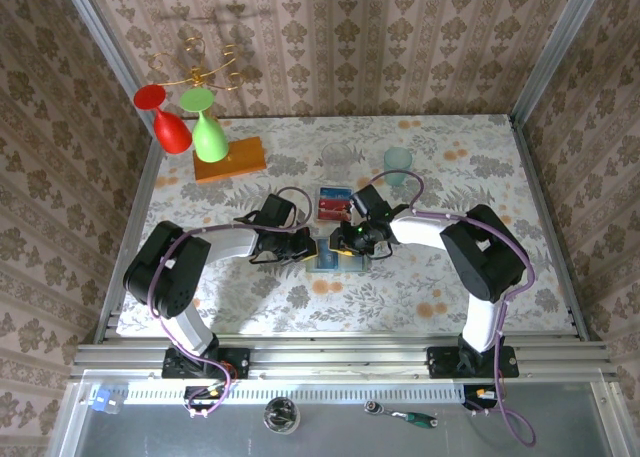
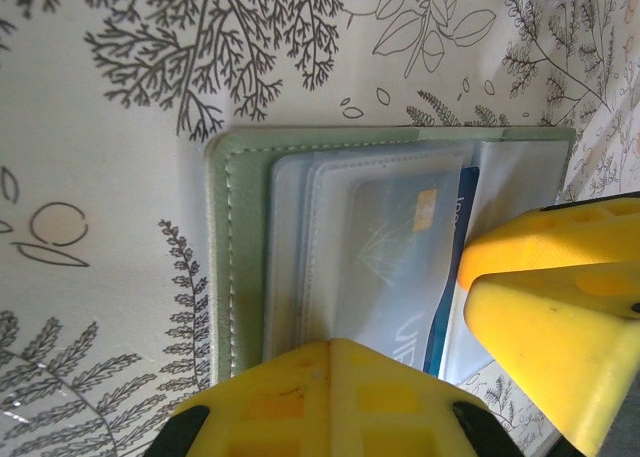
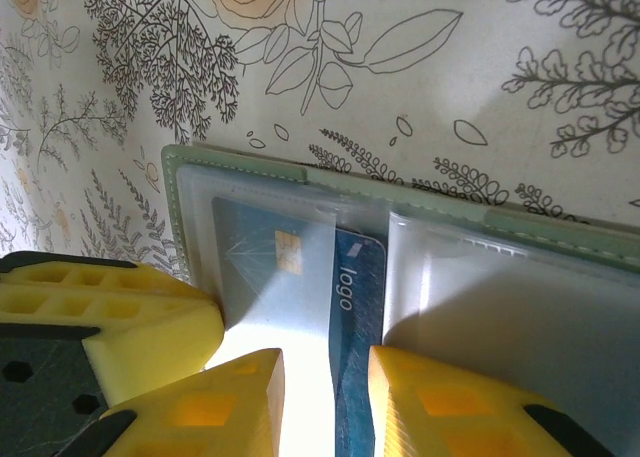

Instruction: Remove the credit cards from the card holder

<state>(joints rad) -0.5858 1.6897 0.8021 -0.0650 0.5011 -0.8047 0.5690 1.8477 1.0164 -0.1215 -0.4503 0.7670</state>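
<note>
1. Progress check, nearest first: your left gripper (image 2: 330,372) is clenched on the edge of the card holder. Its grip keeps the card holder (image 2: 238,277) in place.
2. Your right gripper (image 3: 325,392) comes in from the opposite side. Its jaws stand part-way apart over the exposed end of the blue card (image 3: 355,307), and they don't look clamped on it.
3. The card holder lies open and flat on the table (image 1: 470,167), between your two arms. The blue card sits under the clear sleeve with one end poking past the slot edge. Judge it as partly out at most.
4. The other sleeves look empty in the wrist views, but glare hides part of them, so don't take that as certain.
5. Just beyond the holder, the credit cards (image 1: 333,202) lie in a clear plastic box, red with some blue, apart from the holder. Count those as done; you can't tell how many there are.
6. What's left for you is the blue card, probably the last one. It needs sliding clear of the sleeve.
</note>
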